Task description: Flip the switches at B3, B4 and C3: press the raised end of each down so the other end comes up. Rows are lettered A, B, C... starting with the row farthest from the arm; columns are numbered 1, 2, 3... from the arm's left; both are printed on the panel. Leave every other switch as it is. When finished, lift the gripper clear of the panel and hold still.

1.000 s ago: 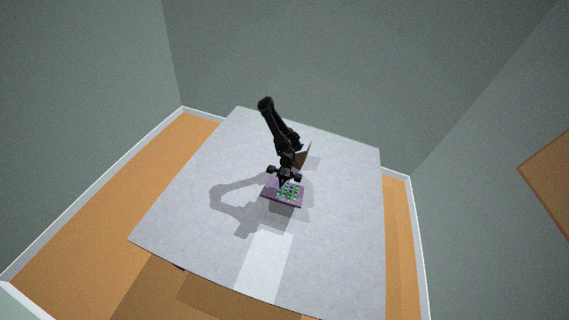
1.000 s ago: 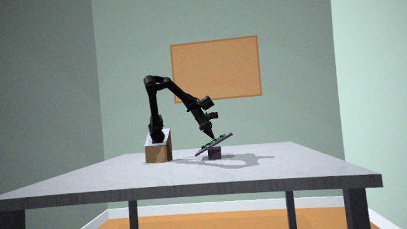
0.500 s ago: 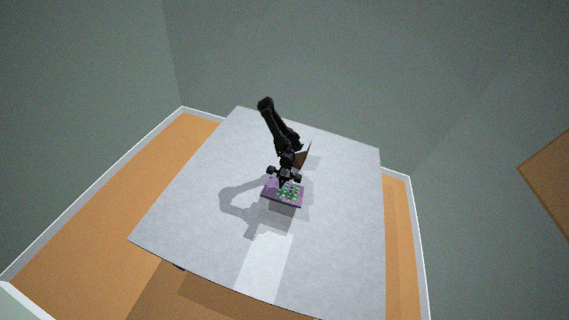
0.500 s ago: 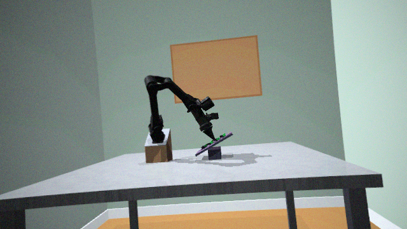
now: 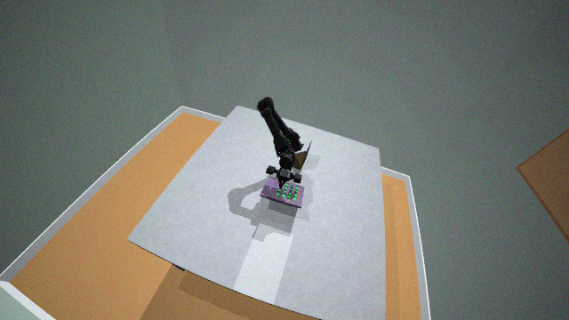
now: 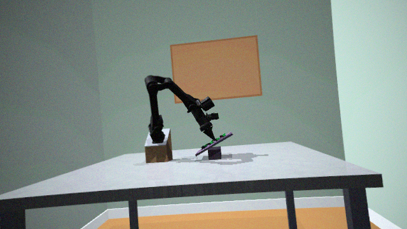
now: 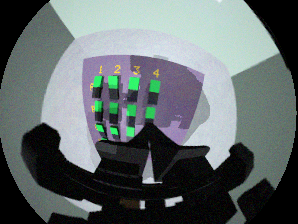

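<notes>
The purple panel point(image 5: 267, 193) point(image 6: 229, 135) point(image 7: 185, 92) is tilted on a dark block, with green-and-black switches in numbered columns. My gripper point(image 5: 281, 187) point(image 6: 214, 139) point(image 7: 149, 125) is shut and empty, its tips pointing down at the panel. In the wrist view the tips are at the near, dark end of switch B4 point(image 7: 150, 113); whether they touch it is unclear. Switch B3 point(image 7: 131, 109) is just left of B4, its green half farther from the arm. Switch C3 point(image 7: 130, 131) is partly visible left of the tips. The fingers hide C4 and the panel's near part.
Switches A3 point(image 7: 133, 83) and A4 point(image 7: 154, 86) stand beyond row B, and columns 1 and 2 lie to the left. The arm stands on a wooden base block point(image 6: 159, 154) on the grey table point(image 5: 200, 178) point(image 6: 105, 173). Arm shadows fall across the panel and table.
</notes>
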`<state>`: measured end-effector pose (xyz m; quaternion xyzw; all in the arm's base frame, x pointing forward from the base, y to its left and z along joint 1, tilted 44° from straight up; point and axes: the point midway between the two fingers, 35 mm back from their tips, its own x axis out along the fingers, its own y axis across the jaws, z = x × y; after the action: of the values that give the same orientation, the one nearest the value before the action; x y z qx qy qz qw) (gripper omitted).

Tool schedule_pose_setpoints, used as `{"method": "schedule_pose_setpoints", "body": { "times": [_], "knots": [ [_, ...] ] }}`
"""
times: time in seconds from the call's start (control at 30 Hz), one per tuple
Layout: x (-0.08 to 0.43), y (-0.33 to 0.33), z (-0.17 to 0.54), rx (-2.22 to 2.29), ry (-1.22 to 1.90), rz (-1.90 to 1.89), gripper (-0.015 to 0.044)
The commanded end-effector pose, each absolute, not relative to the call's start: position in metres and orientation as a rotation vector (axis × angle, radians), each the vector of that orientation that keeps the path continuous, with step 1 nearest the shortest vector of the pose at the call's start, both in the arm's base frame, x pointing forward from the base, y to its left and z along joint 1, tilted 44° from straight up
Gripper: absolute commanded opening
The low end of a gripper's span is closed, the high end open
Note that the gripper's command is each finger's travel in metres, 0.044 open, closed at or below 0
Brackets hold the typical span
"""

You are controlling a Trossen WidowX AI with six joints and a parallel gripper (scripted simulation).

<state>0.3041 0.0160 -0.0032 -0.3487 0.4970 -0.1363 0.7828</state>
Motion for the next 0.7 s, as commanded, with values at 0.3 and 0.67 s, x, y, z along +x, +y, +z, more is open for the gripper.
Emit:
{"method": "schedule_pose_setpoints", "body": {
  "times": [0.3,0.67],
  "knots": [
    [0.3047,0.0154,-0.0051,-0.754,1.075,-0.289,0.0],
    [0.3054,0.0145,-0.0061,-0.754,1.075,-0.289,0.0]
  ]
}}
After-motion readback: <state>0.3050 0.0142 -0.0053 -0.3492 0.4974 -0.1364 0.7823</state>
